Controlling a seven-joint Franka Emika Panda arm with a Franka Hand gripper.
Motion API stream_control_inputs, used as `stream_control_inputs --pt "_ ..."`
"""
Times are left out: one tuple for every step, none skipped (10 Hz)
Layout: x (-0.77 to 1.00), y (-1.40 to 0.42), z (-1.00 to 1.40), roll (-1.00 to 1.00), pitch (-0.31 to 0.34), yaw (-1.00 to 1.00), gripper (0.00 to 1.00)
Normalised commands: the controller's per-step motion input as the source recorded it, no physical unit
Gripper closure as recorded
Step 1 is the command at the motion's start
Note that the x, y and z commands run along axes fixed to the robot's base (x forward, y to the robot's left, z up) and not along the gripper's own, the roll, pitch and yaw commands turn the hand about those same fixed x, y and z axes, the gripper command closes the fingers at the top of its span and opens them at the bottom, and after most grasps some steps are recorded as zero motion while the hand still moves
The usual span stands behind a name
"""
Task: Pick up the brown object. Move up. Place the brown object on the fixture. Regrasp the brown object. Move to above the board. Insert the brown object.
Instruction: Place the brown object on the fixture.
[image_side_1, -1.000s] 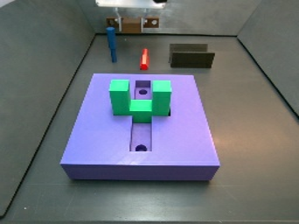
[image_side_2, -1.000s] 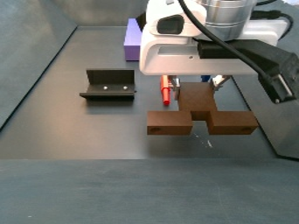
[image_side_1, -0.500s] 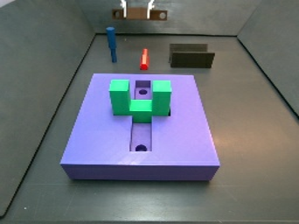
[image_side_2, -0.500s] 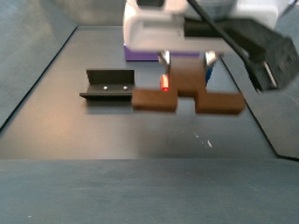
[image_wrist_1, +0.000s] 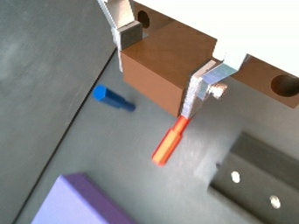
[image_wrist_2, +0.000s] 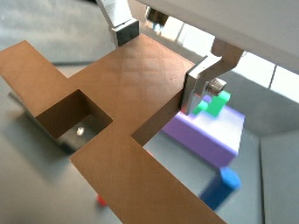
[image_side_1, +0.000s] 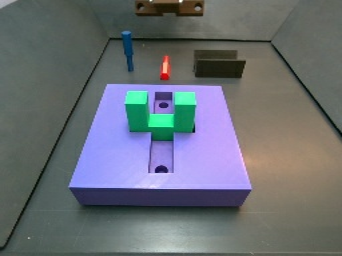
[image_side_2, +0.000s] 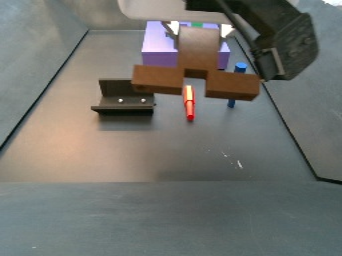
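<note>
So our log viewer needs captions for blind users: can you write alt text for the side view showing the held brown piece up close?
The tool holds the brown object in the air above the dark floor, its fingers visible on either side of the piece's top. Below it lies a red peg, with the dark fixture beside it and the purple board behind.

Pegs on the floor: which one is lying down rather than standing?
The red peg lies flat on the floor; the blue peg stands upright beside it. The gripper holds the brown object aloft.
</note>
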Motion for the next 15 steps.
stream_control_inputs --pt "0.61 -0.07 0.00 -0.76 0.000 0.16 1.00" --pt "0.75 -0.26 0.11 -0.37 0.000 0.16 1.00" --pt "0.60 -0.18 0.33 -0.63 0.000 0.08 1.00" --pt "0.72 -0.21 0.34 -0.63 0.037 0.04 1.00" --pt "0.78 -0.17 0.37 -0.72 0.160 0.00 1.00" --pt "0.72 -0.03 0.22 -0.81 0.131 0.00 1.00" --pt "0.79 -0.03 0.07 -0.75 0.183 0.01 1.00" --pt "0.87 -0.07 0.03 -0.68 0.311 0.00 1.00" --pt "0.79 -0.24 0.00 -0.36 0.297 0.00 1.00" --pt "0.91 -0.18 -0.13 -0.46 0.291 0.00 1.00" --pt "0.45 0.02 -0.13 -0.40 0.109 0.00 1.00" --pt "0.27 -0.07 0.00 0.05 0.149 0.00 1.00" --pt "0.77 -0.13 0.00 0.07 0.071 -0.27 1.00" --pt "0.57 0.00 -0.12 0.43 0.000 -0.51 1.00" --pt "0.64 0.00 -0.22 0.55 0.000 -0.43 1.00"
